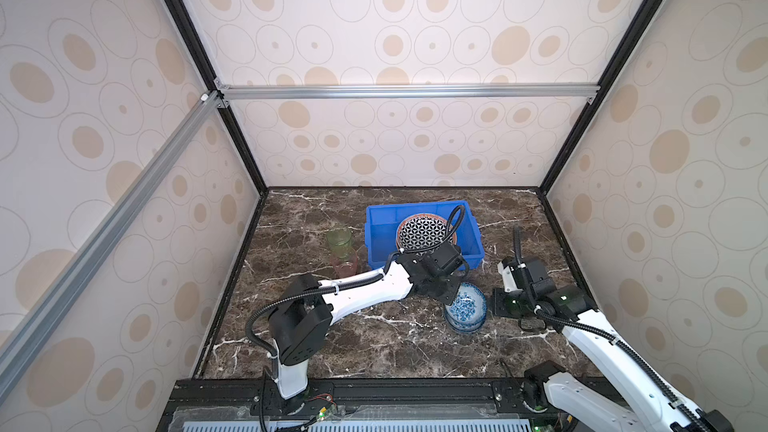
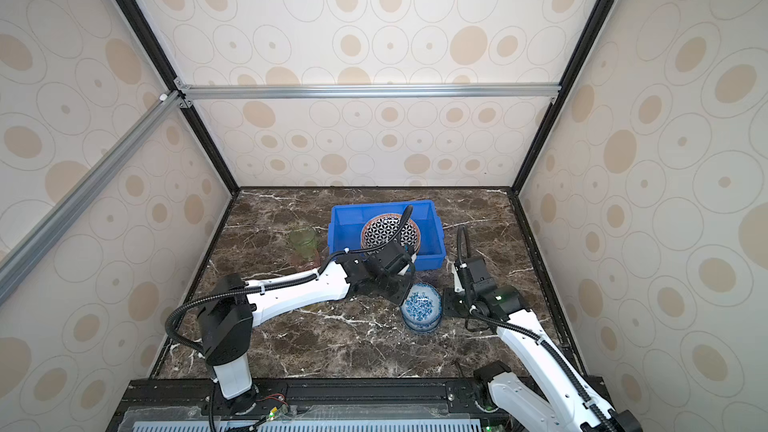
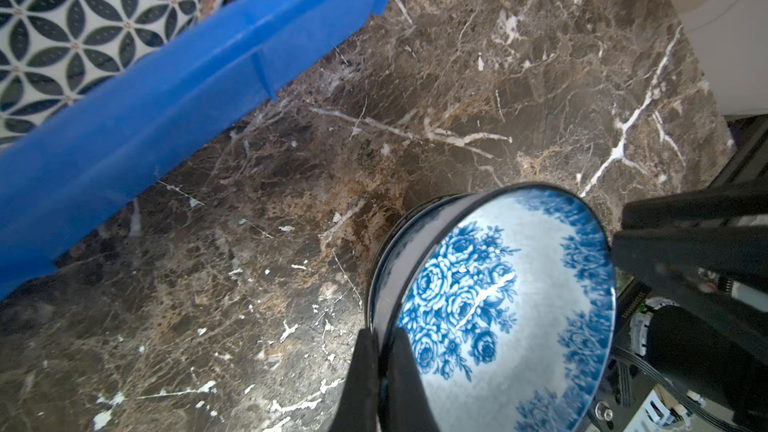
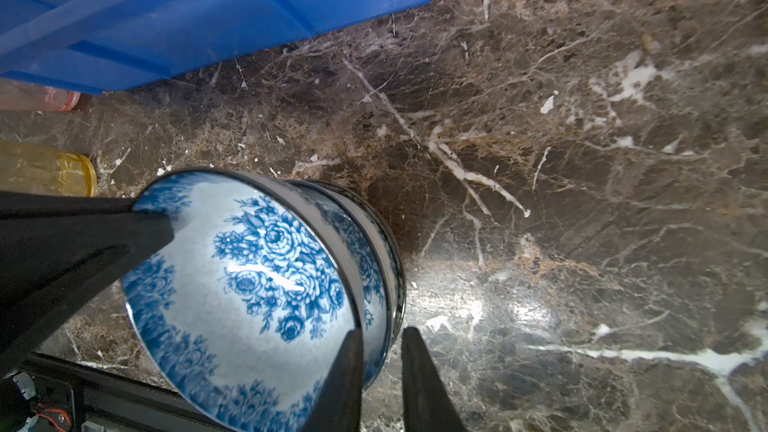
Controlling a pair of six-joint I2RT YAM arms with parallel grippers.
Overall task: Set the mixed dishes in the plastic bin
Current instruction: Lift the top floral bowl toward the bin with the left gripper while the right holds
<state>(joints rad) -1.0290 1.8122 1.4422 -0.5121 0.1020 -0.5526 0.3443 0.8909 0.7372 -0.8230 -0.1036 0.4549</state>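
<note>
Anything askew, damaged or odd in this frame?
Yes: the upper blue-floral bowl hangs tilted over the lower bowl rather than nested flat. The left pincer pinches its rim, while the right pincer hovers to the right of the bowls, jaws apart.

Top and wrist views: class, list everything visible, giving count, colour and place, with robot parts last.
Rectangular plastic bin: one, bright blue, rear middle of the tabletop.
Round geometric-patterned plate: one, black-and-white, inside the bin.
Translucent cups: one green and one pink, left of the bin; one yellow, seen only in the right wrist view.
Floral bowls: at least two, blue-and-white, stacked in front of the bin, top bowl tilted.
Marble-look tabletop: one, dark brown.
Left pincer: black, shut on the top bowl's rim.
Right pincer: black, open, to the right of the bowls.
</note>
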